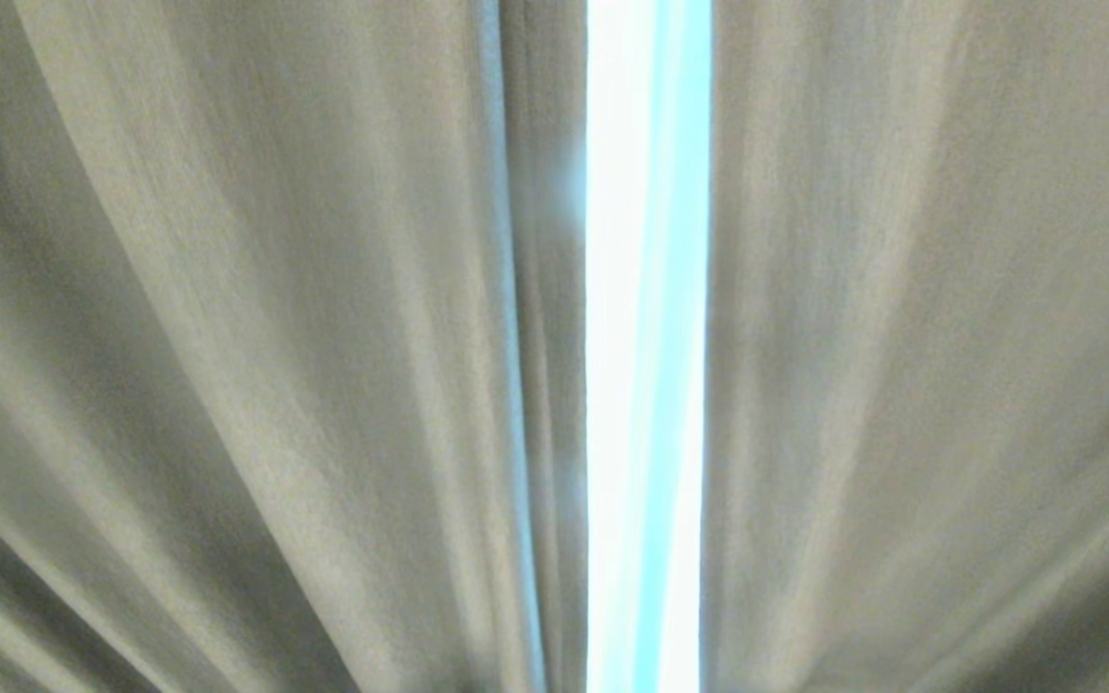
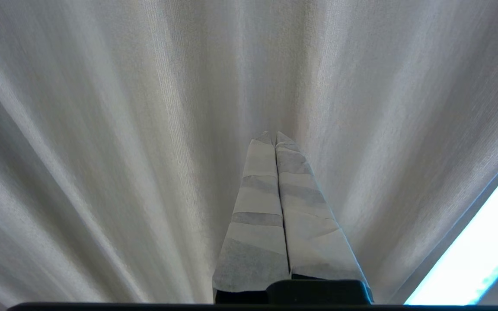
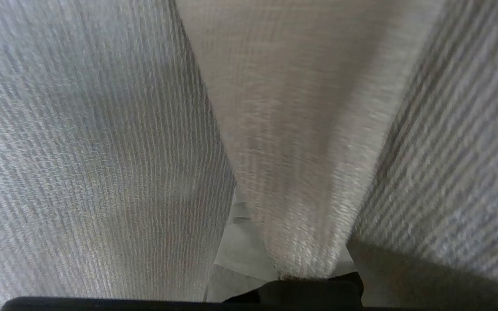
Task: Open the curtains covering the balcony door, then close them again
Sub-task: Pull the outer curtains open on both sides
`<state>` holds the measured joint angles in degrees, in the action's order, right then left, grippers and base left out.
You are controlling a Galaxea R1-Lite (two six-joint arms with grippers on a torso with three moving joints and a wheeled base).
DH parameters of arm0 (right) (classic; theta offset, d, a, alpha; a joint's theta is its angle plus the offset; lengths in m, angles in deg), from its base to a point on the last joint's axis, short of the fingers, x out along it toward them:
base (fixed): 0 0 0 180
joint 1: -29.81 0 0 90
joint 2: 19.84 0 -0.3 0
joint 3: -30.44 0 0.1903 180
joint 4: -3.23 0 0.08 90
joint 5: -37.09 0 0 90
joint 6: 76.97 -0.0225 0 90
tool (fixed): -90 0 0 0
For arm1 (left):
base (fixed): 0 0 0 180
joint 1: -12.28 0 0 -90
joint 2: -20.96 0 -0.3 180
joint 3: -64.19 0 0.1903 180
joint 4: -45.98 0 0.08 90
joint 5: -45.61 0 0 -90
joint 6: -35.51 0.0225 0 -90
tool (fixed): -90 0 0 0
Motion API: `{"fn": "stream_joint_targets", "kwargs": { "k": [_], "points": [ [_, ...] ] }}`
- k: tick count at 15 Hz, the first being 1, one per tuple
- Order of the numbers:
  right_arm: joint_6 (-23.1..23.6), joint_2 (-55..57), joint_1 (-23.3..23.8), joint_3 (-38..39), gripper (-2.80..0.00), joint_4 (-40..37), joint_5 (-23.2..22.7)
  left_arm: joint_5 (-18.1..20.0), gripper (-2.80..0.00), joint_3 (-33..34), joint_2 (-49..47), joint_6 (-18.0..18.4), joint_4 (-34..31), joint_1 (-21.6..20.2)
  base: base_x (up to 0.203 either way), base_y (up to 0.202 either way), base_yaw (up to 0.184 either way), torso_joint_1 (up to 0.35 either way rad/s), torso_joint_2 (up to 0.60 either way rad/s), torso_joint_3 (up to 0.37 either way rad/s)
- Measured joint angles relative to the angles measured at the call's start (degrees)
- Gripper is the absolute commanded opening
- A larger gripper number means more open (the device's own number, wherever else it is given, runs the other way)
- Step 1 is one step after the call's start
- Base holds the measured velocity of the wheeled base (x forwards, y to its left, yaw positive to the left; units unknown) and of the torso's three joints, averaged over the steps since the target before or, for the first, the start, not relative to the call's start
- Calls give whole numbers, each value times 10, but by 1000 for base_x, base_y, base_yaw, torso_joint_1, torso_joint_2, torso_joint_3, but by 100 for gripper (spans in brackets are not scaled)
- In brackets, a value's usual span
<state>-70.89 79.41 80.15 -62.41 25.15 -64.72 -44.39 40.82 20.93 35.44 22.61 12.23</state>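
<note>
The right gripper (image 3: 249, 242), jaws pressed together, is buried among folds of the cream curtains (image 3: 301, 129); whether fabric is pinched cannot be told. The left gripper (image 2: 273, 137), also closed and empty, points at the curtains beside their bright central gap (image 1: 646, 346). The textured fabric appears soft, thick and fairly heavy; the panel edge beside the gap is the best place to take hold.

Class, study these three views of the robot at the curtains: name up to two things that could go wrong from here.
1. A fold of the curtains drapes over the shut right claw; moving the arm could snag or drag the cloth.
2. The head view shows only cloth and a narrow bright gap, so the robot may misjudge where the curtain edge is.
</note>
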Motion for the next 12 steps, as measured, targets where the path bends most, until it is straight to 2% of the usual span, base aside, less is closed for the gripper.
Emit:
{"fn": "stream_joint_targets", "kwargs": {
  "k": [12],
  "points": [
    [-9,57,53,-59,-280,-1,-3,0,-280,0,0,0,0,0,0,0,0,0,0,0]
  ]
}}
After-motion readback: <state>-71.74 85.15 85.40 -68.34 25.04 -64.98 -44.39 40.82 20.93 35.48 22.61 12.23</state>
